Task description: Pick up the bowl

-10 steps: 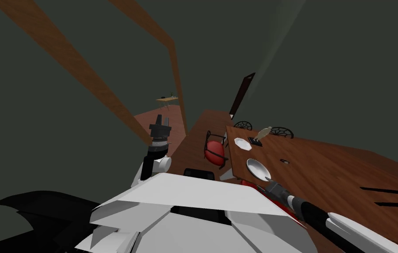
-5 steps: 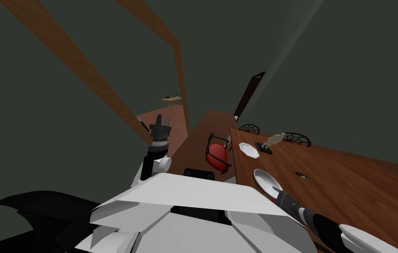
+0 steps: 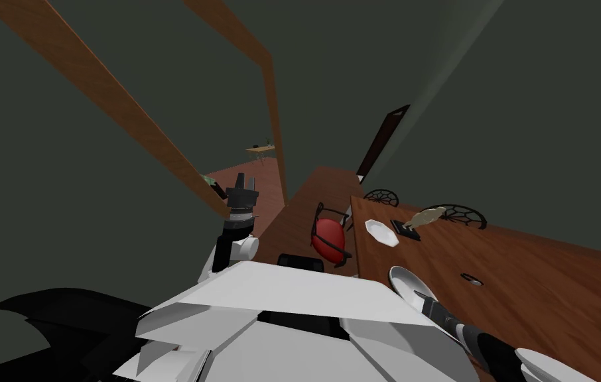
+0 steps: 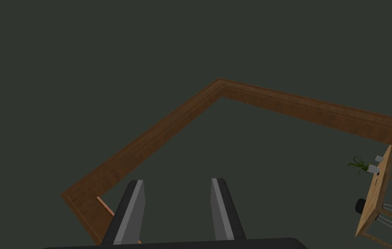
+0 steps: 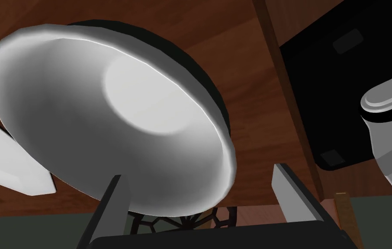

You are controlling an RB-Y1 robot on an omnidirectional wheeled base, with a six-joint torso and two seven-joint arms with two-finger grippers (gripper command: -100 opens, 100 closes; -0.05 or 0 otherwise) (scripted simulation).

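Observation:
The bowl [image 3: 404, 278] is white, round and shallow, and sits on the brown wooden table [image 3: 544, 285] near its front corner. My right gripper [image 3: 420, 297] reaches it from the lower right. In the right wrist view the bowl [image 5: 117, 116] looms close and the right gripper [image 5: 199, 173] is open. One finger [image 5: 112, 196] lies over the bowl's inside and the other [image 5: 292, 190] stands outside the rim. My left gripper [image 3: 245, 180] is raised off to the left, away from the table. Nothing lies between the fingers of the left gripper [image 4: 175, 181], which stand apart.
A white angular plate [image 3: 381, 232] lies just beyond the bowl, with a pale bird figurine on a dark base [image 3: 422, 217] beside it. A small ring [image 3: 471, 278] lies further right. A red chair [image 3: 328, 239] stands at the table's end and black wire chairs [image 3: 462, 213] behind.
My head view has swung, so the table and bowl have slid right and down in the picture. The right gripper stays open at the bowl's rim. The left arm has not moved.

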